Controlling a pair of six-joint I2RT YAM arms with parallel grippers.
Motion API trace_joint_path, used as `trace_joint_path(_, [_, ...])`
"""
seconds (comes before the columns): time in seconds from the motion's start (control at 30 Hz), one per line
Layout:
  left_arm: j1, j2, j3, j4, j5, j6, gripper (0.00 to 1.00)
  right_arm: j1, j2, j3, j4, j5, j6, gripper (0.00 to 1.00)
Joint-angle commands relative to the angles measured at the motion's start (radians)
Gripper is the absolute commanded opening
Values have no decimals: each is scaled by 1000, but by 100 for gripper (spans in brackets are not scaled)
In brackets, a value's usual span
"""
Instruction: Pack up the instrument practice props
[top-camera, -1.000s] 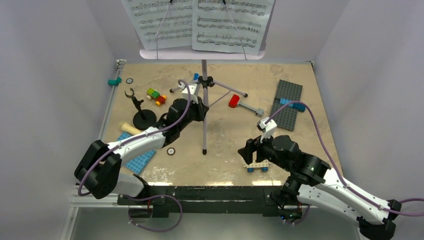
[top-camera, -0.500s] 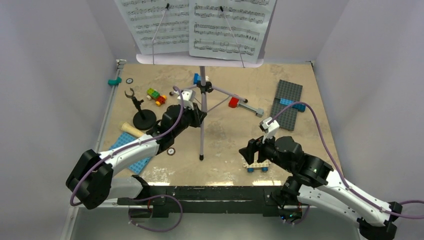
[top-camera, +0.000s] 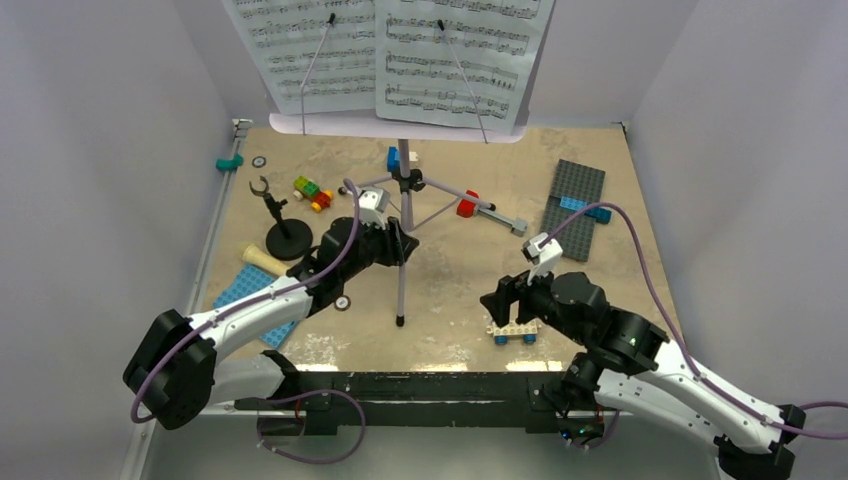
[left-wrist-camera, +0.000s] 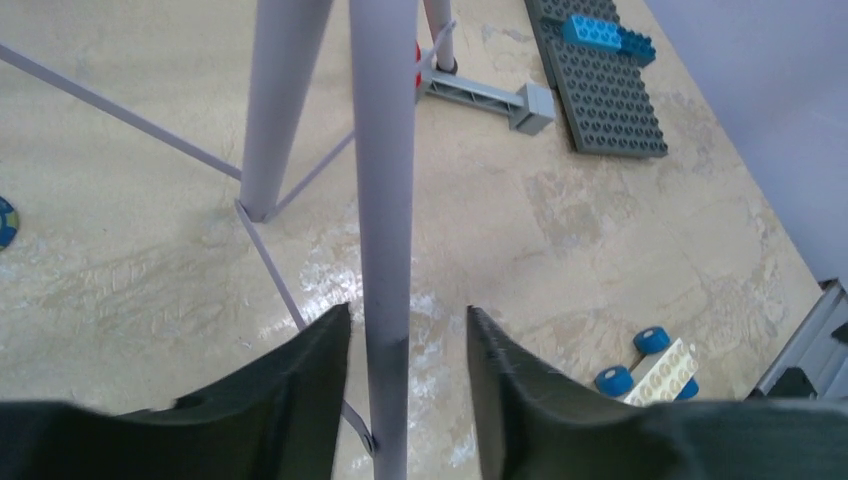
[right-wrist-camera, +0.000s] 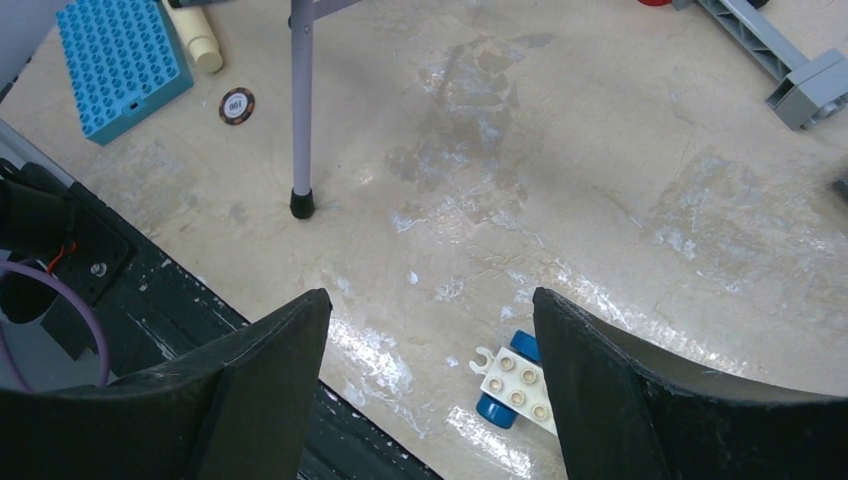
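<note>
Loosely, left end effector (left-wrist-camera: 408, 318) straddles music-stand leg (left-wrist-camera: 384, 150).

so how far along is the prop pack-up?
Done: nothing visibly packed. In hand: the left gripper straddles a leg of the music stand, jaws apart, not clamped. Left: the stand is upright with the sheet-music pages on it; the toy microphone and mic stand sit on the table at the left. The right gripper is open and empty.
</note>
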Motion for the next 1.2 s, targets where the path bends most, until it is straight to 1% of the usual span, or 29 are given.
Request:
trace_joint_path(0.0, [-14, -44, 33, -66, 45, -56, 55, -2, -38, 90, -17, 61, 19, 79])
trace_joint_path(0.1, [-14, -85, 51, -82, 37, -63, 65, -2, -51, 131, -39, 81, 9, 80])
trace_joint_path(0.17, [-14, -123, 65, -98, 30, -78, 70, -1, -62, 166, -41, 106, -5, 80])
trace_joint_path(0.23, [-14, -174, 60, -85, 15, -99, 74, -2, -90, 190, 6, 125, -43, 80])
trace_joint_path(0.33, [-14, -254, 43, -59, 7, -131, 84, -2, -125, 234, 115, 137, -115, 81])
trace_joint_path(0.4, [-14, -308, 41, -58, 7, -145, 92, -2, -109, 301, 163, 138, -158, 81])
trace_joint_path(0.5, [-13, -370, 49, -75, 34, -158, 99, -3, -36, 417, 188, 147, -222, 80])
trace_joint_path(0.6, [-13, -424, 51, -73, 57, -188, 100, -17, 45, 534, 202, 137, -254, 80])
trace_joint_path(0.7, [-12, -455, 74, -87, 108, -206, 100, -83, 128, 656, 198, 65, -243, 79])
trace_joint_path(0.83, [-12, -478, 98, -54, 273, -206, 100, -265, 234, 802, 169, -164, -144, 79])
trace_joint_path(0.93, [-13, -491, 129, -46, 357, -219, 97, -370, 277, 840, 213, -296, -85, 79])
trace_joint_path(1.03, [-14, -504, 178, -56, 366, -239, 95, -422, 326, 875, 237, -385, -60, 77])
trace_joint_path(1.1, [-14, -509, 222, -77, 320, -242, 96, -440, 353, 877, 263, -408, -64, 74])
trace_joint_path(1.17, [-14, -516, 260, -92, 259, -240, 97, -453, 366, 851, 306, -397, -72, 72])
